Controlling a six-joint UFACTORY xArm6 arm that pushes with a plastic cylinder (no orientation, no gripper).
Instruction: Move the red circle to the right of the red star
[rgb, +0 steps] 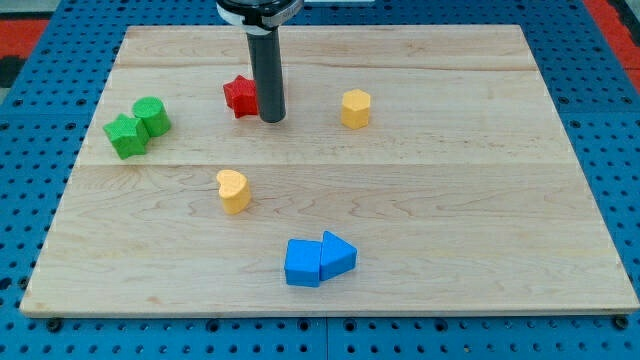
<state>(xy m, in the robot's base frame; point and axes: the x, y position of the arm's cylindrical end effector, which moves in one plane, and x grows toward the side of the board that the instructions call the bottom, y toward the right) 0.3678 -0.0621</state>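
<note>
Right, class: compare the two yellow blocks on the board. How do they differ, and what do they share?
The yellow heart lies at the view's lower left of centre, while the yellow hexagon sits higher, toward the view's right. The yellow heart has a notched, lobed top; the yellow hexagon has flat sides. The yellow hexagon is nearer my tip and the red star. Both are yellow, stand alone and touch nothing.

Red star (240, 95) lies flat, upper board, left-centre.
</note>
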